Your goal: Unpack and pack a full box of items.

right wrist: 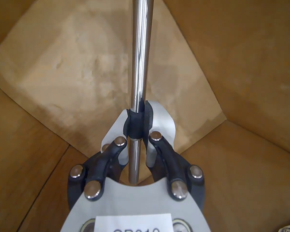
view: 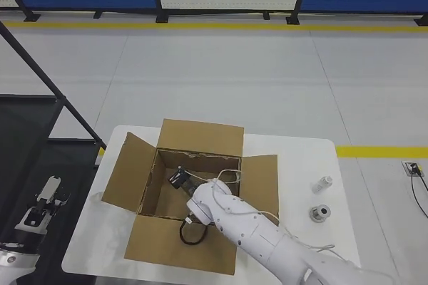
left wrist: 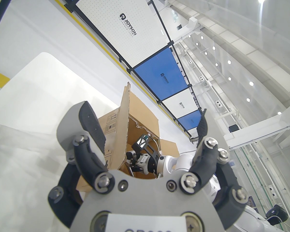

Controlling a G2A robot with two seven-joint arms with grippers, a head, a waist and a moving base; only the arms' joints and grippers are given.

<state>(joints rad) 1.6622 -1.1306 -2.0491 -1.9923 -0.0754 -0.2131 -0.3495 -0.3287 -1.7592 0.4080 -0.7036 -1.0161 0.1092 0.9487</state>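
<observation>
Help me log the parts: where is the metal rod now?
In the right wrist view, the metal rod is clamped in the right gripper, inside the cardboard box above its floor.

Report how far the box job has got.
Done: a small white bottle and a metal fitting stand on the table beside the cardboard box. In hand: the right pincer, inside the box, is shut on a shiny metal rod. Left: whether that rod is going in or out cannot be told; the left pincer is open and empty.
</observation>
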